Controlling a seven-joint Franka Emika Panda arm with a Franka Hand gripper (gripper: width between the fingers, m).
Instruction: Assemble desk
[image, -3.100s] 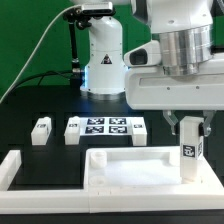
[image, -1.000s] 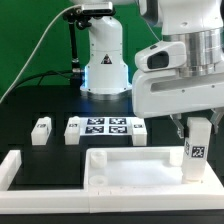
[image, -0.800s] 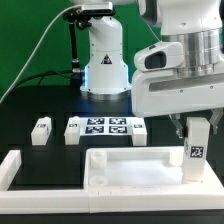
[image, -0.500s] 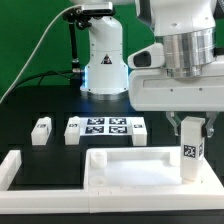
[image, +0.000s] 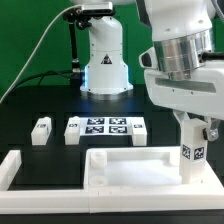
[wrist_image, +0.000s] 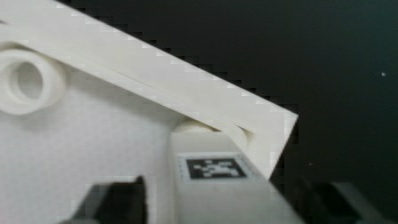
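now my gripper (wrist_image: 217, 205) is released, its fingers (wrist_image: 118, 200) clear on either side of the upright leg (image: 191, 155) at the desk top's (image: 120, 172) corner.

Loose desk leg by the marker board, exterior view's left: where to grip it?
Grip the loose leg mid-body across its two flat opposite sides, coming straight down from above. It's a short square block, apart from the marker board, so fingers probably fit either side.

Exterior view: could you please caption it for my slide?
Open hand straddles a leg upright in a corner of the desk top; spare leg and marker board behind.
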